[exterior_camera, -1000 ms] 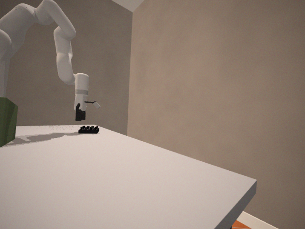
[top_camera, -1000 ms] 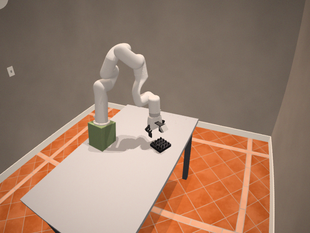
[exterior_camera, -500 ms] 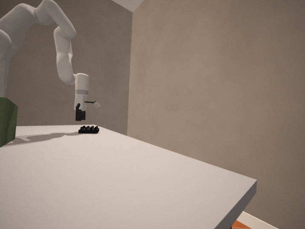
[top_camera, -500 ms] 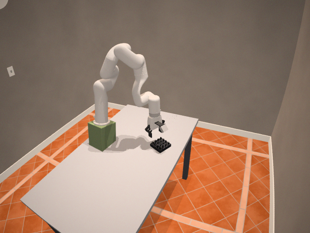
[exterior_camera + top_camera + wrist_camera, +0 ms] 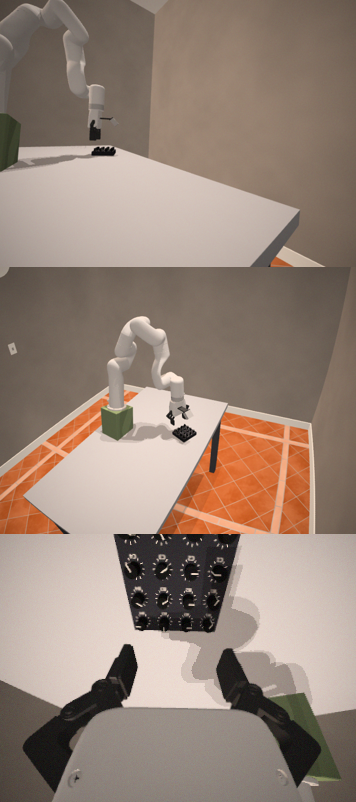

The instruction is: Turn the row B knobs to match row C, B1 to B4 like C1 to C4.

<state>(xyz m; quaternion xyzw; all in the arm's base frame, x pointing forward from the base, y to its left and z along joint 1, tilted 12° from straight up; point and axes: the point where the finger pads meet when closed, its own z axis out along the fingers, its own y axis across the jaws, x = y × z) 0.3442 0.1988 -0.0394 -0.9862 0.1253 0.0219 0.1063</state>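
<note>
The black knob box [image 5: 179, 437] [image 5: 103, 154] [image 5: 175, 584] stands on the table. In the wrist view the printed names lie above their knobs, so the rear faces the gripper and knob 1 is at the right. Row B has B1 [image 5: 212, 600], B2 [image 5: 188, 600], B3 [image 5: 163, 599] and B4 [image 5: 139, 599]. Row C has C1 [image 5: 218, 572], C2 [image 5: 190, 571], C3 [image 5: 162, 569] and C4 [image 5: 133, 569]. C1's line points left, C2's right, C4's up-left; B2's points right, B4's down-right. My gripper [image 5: 178, 421] [image 5: 95, 139] [image 5: 178, 657] is open and empty, above and rearward of the box.
The table [image 5: 115, 482] [image 5: 143, 206] carries the green base block [image 5: 116, 423] [image 5: 8, 142] [image 5: 305, 734] of the arm. The arm's shadow falls beside the box. A table edge runs close past the box. The wrist view cuts off the far row of knobs.
</note>
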